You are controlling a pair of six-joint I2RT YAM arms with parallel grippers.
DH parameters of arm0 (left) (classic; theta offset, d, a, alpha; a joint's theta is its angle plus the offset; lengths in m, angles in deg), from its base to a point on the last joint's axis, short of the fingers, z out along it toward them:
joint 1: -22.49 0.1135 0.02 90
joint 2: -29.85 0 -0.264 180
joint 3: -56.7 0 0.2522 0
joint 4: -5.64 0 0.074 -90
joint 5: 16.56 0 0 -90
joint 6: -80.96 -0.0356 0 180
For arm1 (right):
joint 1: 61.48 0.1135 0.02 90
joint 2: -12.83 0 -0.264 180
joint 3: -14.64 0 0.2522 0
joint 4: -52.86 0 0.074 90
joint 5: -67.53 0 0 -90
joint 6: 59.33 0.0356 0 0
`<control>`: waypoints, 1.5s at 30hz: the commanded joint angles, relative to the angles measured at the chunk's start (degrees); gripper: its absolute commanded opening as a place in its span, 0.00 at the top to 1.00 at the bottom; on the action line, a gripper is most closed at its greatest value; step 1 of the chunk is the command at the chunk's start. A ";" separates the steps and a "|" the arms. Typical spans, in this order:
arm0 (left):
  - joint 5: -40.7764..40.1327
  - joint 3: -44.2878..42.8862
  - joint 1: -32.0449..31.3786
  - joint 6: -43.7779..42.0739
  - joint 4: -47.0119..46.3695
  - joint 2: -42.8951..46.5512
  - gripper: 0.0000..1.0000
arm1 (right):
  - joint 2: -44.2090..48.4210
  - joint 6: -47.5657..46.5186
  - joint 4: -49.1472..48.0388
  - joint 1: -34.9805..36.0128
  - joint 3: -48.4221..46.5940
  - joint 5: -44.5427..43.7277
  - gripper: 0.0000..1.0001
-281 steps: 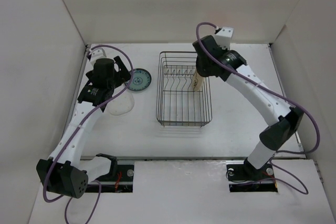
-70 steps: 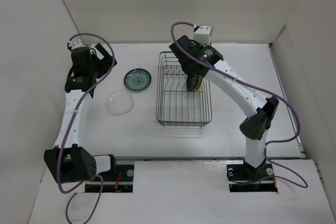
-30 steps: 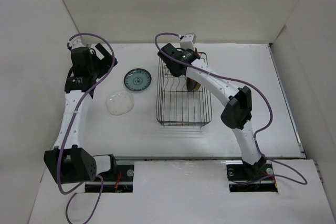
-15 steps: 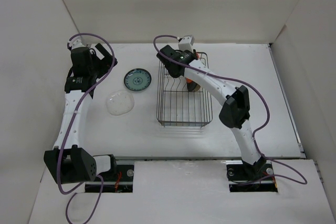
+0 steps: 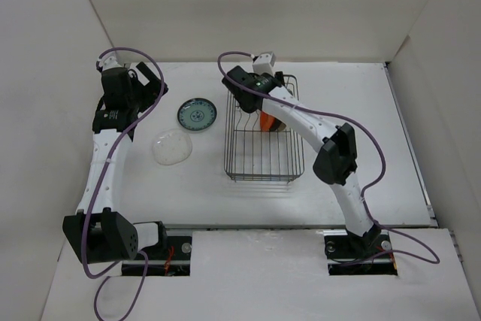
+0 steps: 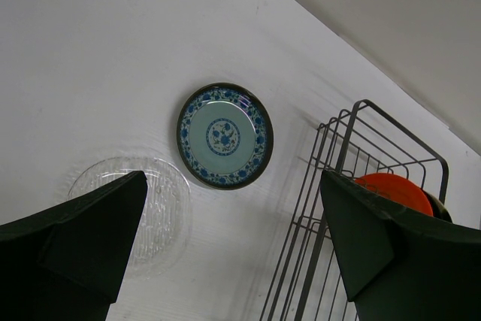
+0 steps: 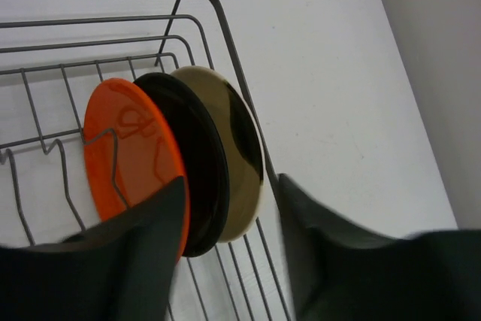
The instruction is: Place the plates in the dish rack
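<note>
The dish rack [image 5: 228, 148] stands mid-table. Three plates stand upright in its dividers side by side: orange [image 7: 128, 152], glossy black [image 7: 201, 178] and cream [image 7: 239, 140]. The orange plate [image 5: 265, 119] shows under my right arm in the top view. My right gripper [image 7: 231, 186] hangs just above these plates, open, its fingers apart and gripping nothing. The teal-patterned plate [image 5: 198, 113] and the clear glass plate [image 5: 172, 146] lie flat on the table left of the rack. High above them my left gripper [image 6: 233, 178] is wide open and holds nothing.
White walls close in the table on the left, back and right. The rack's near half [image 5: 263, 159] holds only bare wires. The rack's corner post [image 6: 353, 178] lies close to my left gripper's right finger in the left wrist view.
My right gripper has gone from shut to open and let go of the orange plate, which now stands in the rack beside the black one. The left arm has moved a little.
</note>
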 commanded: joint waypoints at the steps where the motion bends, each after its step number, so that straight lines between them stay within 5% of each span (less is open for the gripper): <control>1: -0.08 0.54 0.41 0.22 -1.52 2.07 0.00 | 2.87 0.02 -0.75 1.60 -1.71 0.05 0.36; 7: -2.18 0.54 0.41 -0.31 -1.00 2.07 0.00 | 9.17 -4.86 -6.32 2.13 0.47 8.02 0.29; 12: -5.60 0.02 0.41 -0.31 0.23 0.94 0.00 | 20.35 -18.52 -32.53 3.19 15.94 40.56 0.15; 14: -7.28 0.02 0.41 -0.31 0.24 0.93 0.00 | 20.19 -20.01 -35.81 3.19 14.83 45.47 0.12; 20: -7.29 -0.51 0.93 0.30 1.47 -3.72 0.00 | 15.08 -21.34 -26.59 3.19 1.27 46.53 0.12; 32: 3.15 -15.53 3.31 -9.01 -1.96 -30.25 0.00 | 46.69 -29.25 -40.83 3.19 30.10 63.24 0.08; 45: 20.66 -14.31 1.99 -11.56 -9.78 -41.78 0.05 | 56.48 -31.36 -40.91 0.91 42.32 65.88 0.06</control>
